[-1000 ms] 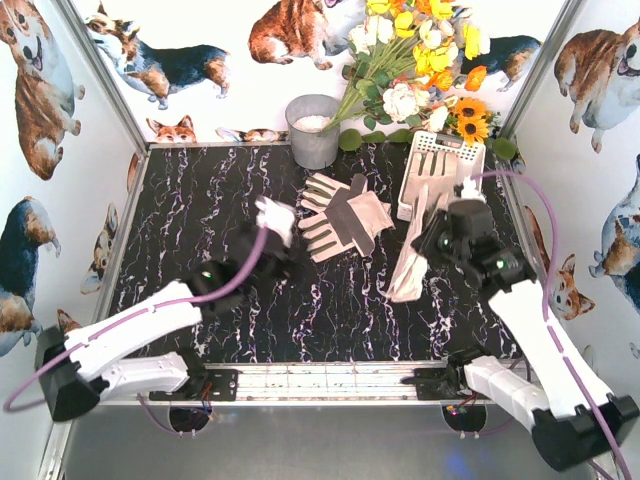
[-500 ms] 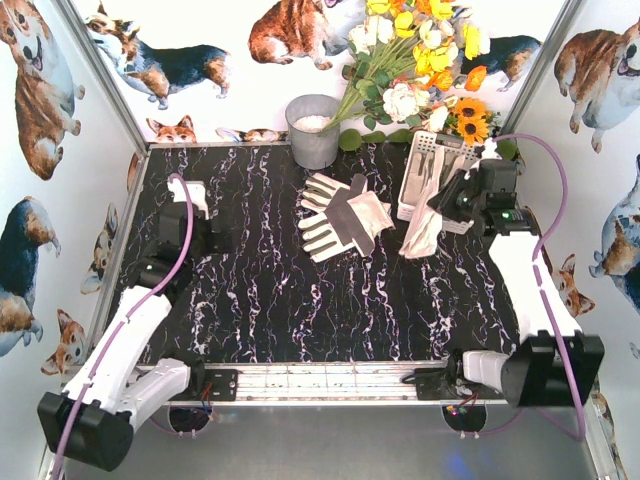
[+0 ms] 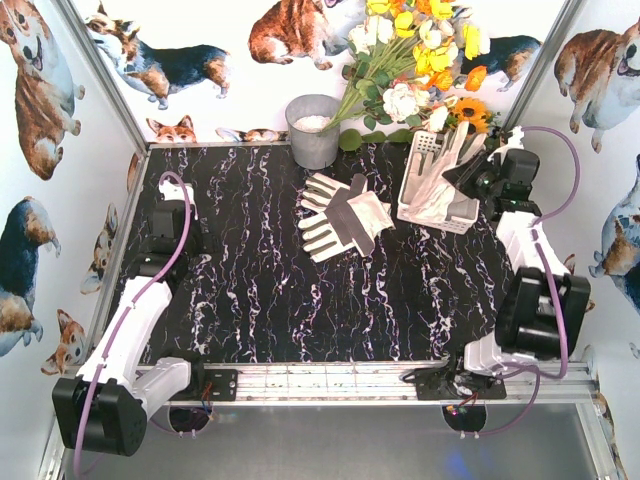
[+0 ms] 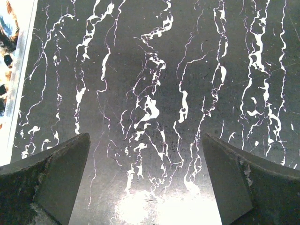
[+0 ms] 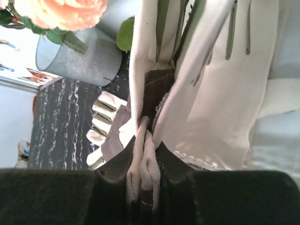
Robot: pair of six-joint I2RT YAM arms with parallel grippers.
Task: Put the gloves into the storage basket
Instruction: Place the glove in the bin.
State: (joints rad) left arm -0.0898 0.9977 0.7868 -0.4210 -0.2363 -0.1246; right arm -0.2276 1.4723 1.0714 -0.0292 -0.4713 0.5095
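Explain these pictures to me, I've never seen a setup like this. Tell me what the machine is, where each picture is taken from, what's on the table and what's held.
This is a robot: two arms bolted to the near edge of a black marbled table. One picture looks down from above and behind them; the other two come from a camera on each wrist. The left gripper is open and empty over bare tabletop. The right gripper is shut on a glove by its cuff; that glove drapes across the white basket. More gloves lie mid-table; a grey bucket and flowers stand at the back.
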